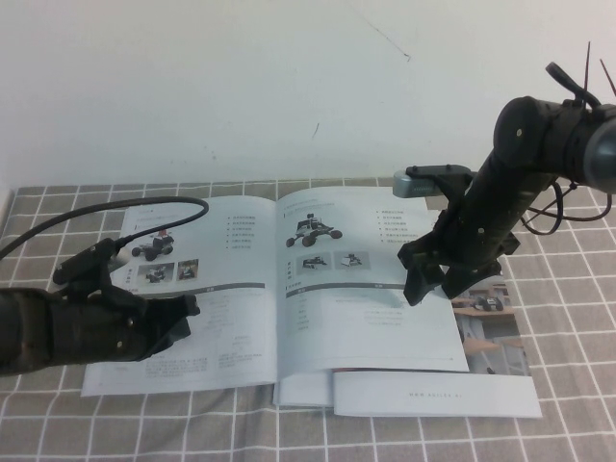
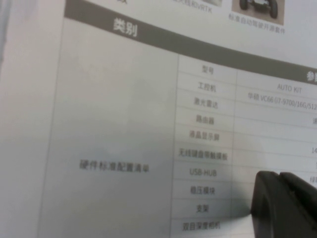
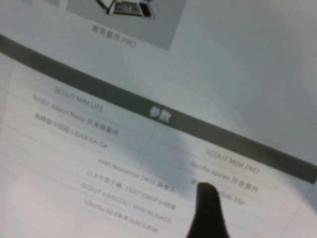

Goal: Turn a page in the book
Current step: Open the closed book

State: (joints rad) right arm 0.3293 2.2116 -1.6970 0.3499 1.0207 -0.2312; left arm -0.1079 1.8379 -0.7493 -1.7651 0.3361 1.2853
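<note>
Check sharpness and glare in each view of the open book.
High view: evenly lit and sharp; right claw casts a soft shadow on the page. Left wrist view: left claw blurred, table text readable. Right wrist view: soft, glare washing the page's upper area.

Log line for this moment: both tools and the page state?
left tool: resting on left leaf of glossy white booklet | right tool: open, over thin white right-hand page | page: flat, unturned

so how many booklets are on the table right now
2: the open book lies mid-table under the left gripper and right gripper; another booklet sticks out beneath its right side.
</note>
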